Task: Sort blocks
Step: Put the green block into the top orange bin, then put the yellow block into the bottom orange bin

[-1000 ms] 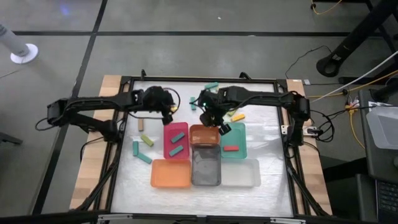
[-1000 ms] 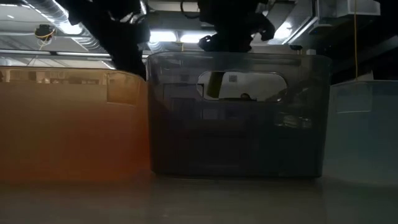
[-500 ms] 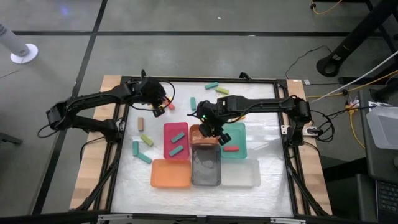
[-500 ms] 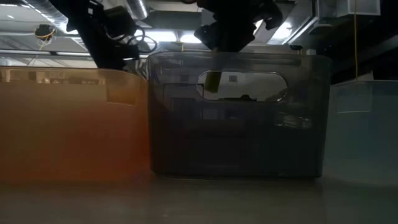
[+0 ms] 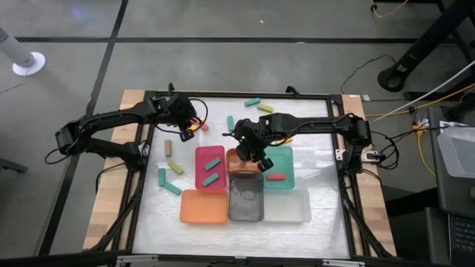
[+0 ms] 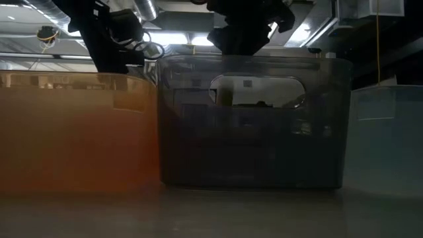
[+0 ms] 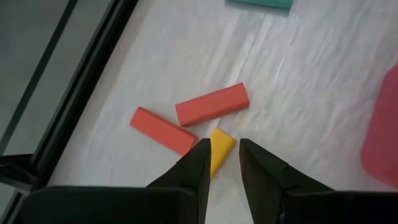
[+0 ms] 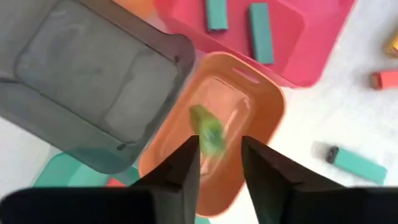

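Observation:
My left gripper (image 5: 189, 127) (image 7: 222, 148) is over the table's far left, open. Between its fingers shows one end of a yellow-orange block (image 7: 220, 155) lying on the table; whether they touch it, I cannot tell. Two red blocks (image 7: 211, 104) (image 7: 163, 129) lie just beyond. My right gripper (image 5: 251, 152) (image 8: 221, 146) hangs open above the brown-orange tray (image 8: 249, 124). A blurred lime block (image 8: 207, 132) is below its fingers, inside that tray, and shows in the low view (image 6: 225, 99) through the grey tray's handle hole.
Six trays sit in two rows: pink (image 5: 210, 178) with two teal blocks, brown-orange, teal (image 5: 280, 165) with a red block, then orange (image 5: 203, 207), grey (image 5: 246, 200), clear (image 5: 287, 206). Loose blocks lie left of the trays (image 5: 173, 167) and near the far edge (image 5: 253, 101).
My right gripper moved toward the near edge, still above the brown-orange tray, and the lime block has dropped lower beneath it. My left gripper shifted a little toward the table's far-left corner.

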